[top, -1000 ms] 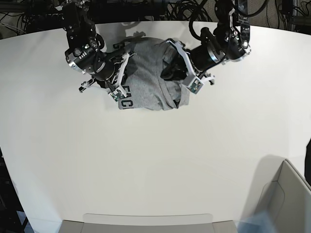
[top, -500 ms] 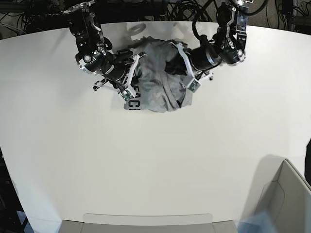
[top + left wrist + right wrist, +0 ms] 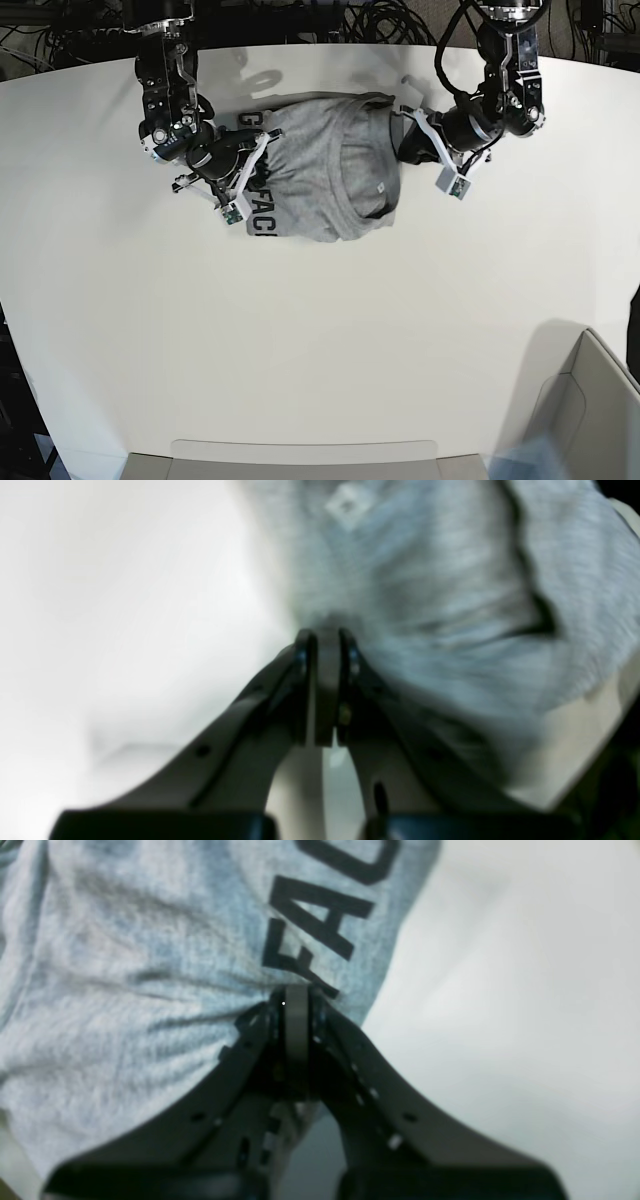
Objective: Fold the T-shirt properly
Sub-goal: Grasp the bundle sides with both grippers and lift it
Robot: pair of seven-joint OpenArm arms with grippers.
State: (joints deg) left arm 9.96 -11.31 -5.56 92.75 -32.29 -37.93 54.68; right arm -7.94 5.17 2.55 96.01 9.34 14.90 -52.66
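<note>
**T-shirt pinched at both side edges**

Left wrist view: left end effector [image 3: 324, 640] is closed, its fingers pinching a fold of the grey T-shirt [image 3: 440, 595]; picture blurred. White tabletop [image 3: 125, 605] lies to the left.

Right wrist view: right end effector [image 3: 296, 995] is clamped on the T-shirt [image 3: 150, 965] just below black letters "FAC".

Base view: the T-shirt [image 3: 320, 165] lies bunched on the tabletop [image 3: 320, 340] near its far edge, between the two end effectors, lettering toward the right arm.
</note>
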